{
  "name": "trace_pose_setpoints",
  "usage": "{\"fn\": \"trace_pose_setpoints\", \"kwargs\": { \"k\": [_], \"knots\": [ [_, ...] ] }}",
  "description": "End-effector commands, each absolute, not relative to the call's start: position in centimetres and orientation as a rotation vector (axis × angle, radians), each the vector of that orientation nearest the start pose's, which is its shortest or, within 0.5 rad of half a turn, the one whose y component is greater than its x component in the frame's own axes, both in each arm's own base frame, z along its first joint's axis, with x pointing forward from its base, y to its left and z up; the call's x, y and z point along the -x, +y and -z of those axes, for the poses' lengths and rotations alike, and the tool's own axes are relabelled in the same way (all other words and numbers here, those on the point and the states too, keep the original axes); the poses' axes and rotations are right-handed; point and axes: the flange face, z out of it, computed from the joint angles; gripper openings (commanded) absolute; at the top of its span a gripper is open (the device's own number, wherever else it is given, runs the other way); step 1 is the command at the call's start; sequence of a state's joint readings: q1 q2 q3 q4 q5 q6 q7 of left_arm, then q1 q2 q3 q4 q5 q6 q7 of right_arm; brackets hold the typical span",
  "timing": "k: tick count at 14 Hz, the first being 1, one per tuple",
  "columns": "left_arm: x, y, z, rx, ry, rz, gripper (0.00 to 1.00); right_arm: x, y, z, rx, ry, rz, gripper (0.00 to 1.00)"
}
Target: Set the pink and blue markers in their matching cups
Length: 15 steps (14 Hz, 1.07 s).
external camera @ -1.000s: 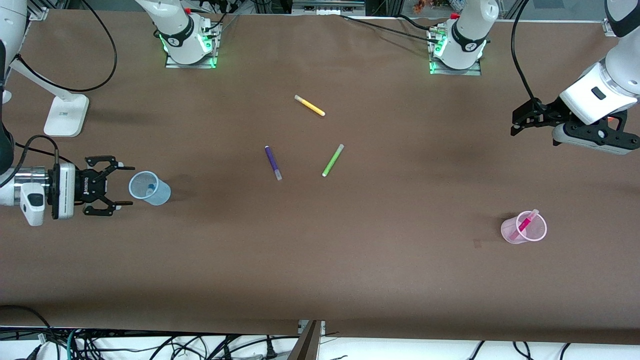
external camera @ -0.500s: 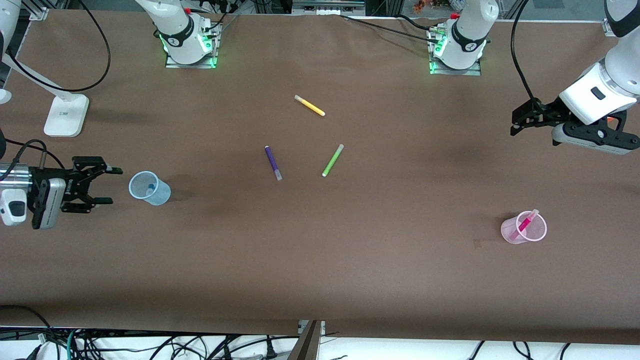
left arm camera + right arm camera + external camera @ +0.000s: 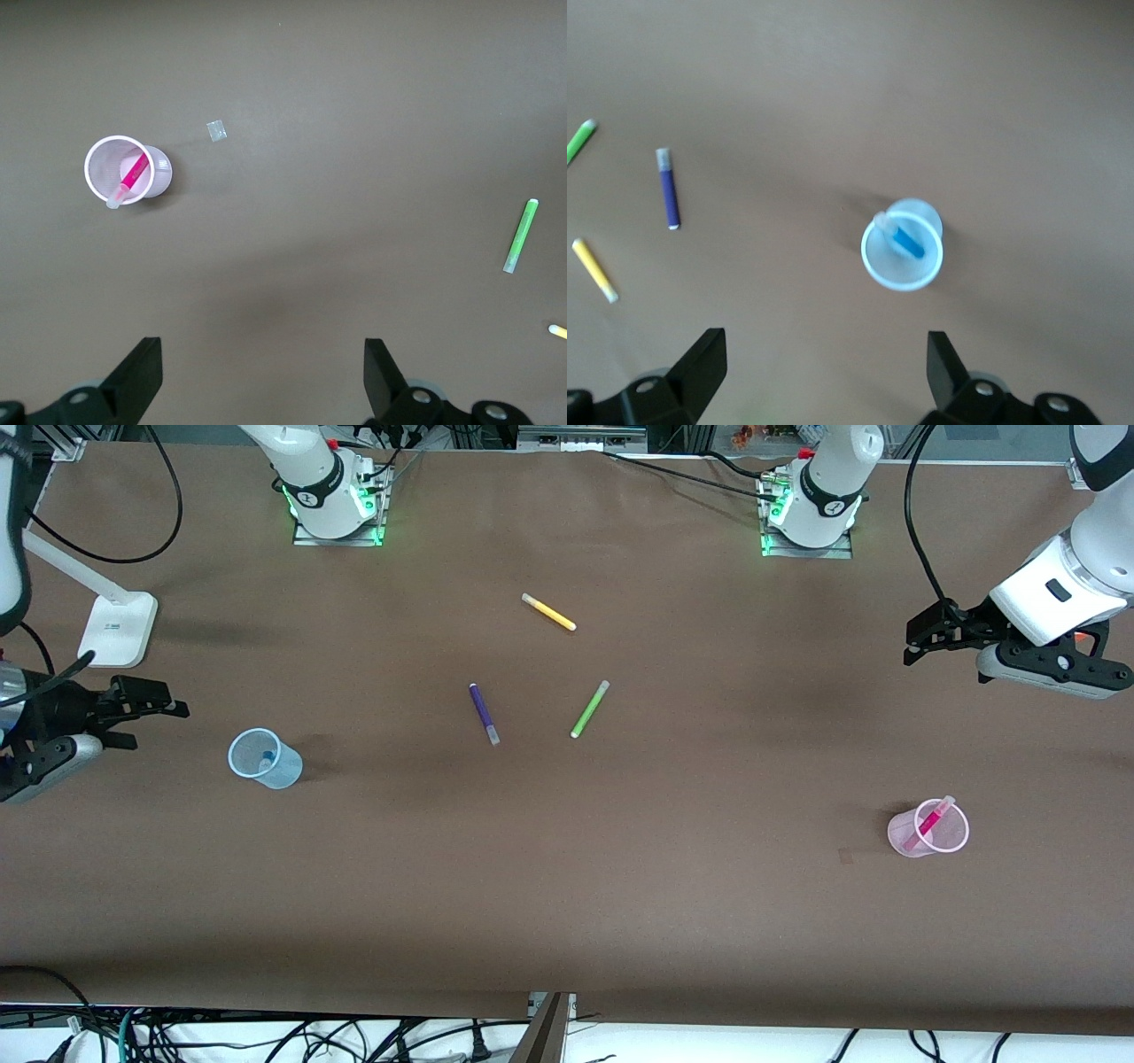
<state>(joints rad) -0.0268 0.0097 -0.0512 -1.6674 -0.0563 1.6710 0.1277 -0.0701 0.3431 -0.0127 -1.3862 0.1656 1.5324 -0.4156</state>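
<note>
Brown matting covers the whole table [image 3: 567, 921], with both arm bases along its far edge. At the right arm's end, the right gripper [image 3: 146, 710] hangs over the table edge beside the pale blue cup [image 3: 263, 757], clear of it, its fingers [image 3: 700, 363] spread apart and holding nothing. That cup stands upright with the blue marker [image 3: 904, 241] leaning inside it. Out toward mid-table lie the purple marker [image 3: 484, 713], the green marker [image 3: 589, 708] and, farther from the front camera, the yellow marker [image 3: 548, 612], each well apart from the others and none part of the job.

At the left arm's end, the left gripper [image 3: 921, 638] waits over the table, its fingers [image 3: 137, 376] also wide apart and empty. Nearer the front camera than that gripper stands the pale pink cup [image 3: 928, 828], upright, with the pink marker [image 3: 930, 821] propped in it, its tip poking above the rim. A small scrap [image 3: 216, 130] lies on the mat near this cup.

By my reading both markers sit in their matching cups, so the placing looks done. The next move calls only for both arms to keep clear of the cups, since a brush could tip these light cups over.
</note>
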Motion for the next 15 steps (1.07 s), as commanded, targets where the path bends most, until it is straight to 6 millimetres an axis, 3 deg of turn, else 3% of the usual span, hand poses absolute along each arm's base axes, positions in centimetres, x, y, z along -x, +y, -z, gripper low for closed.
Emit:
{"fn": "trace_pose_setpoints", "kwargs": {
  "k": [1, 5, 7, 9, 13, 15],
  "knots": [
    [-55.8, -4.7, -58.4, 3.158, 0.330, -0.001, 1.00, -60.9, -1.2, -51.8, 2.996, -0.169, -0.304, 1.00],
    [-55.8, -4.8, -58.4, 3.161, 0.294, -0.002, 1.00, -56.4, 2.1, -54.1, 3.128, 0.006, -0.325, 1.00],
    [-55.7, -4.8, -58.5, 3.160, 0.294, 0.001, 1.00, -54.5, 2.3, -55.3, 3.135, 0.093, -0.309, 1.00],
    [-55.8, -4.8, -58.4, 3.160, 0.294, -0.002, 1.00, -53.8, 1.8, -56.2, 3.142, 0.106, -0.277, 1.00],
    [-55.7, -4.8, -58.5, 3.160, 0.294, 0.001, 1.00, -53.5, -2.5, -57.1, 3.139, 0.211, -0.256, 1.00],
    [-55.8, -4.8, -58.4, 3.160, 0.294, -0.002, 1.00, -53.5, -3.3, -57.3, 3.173, 0.130, -0.252, 1.00]
  ]
}}
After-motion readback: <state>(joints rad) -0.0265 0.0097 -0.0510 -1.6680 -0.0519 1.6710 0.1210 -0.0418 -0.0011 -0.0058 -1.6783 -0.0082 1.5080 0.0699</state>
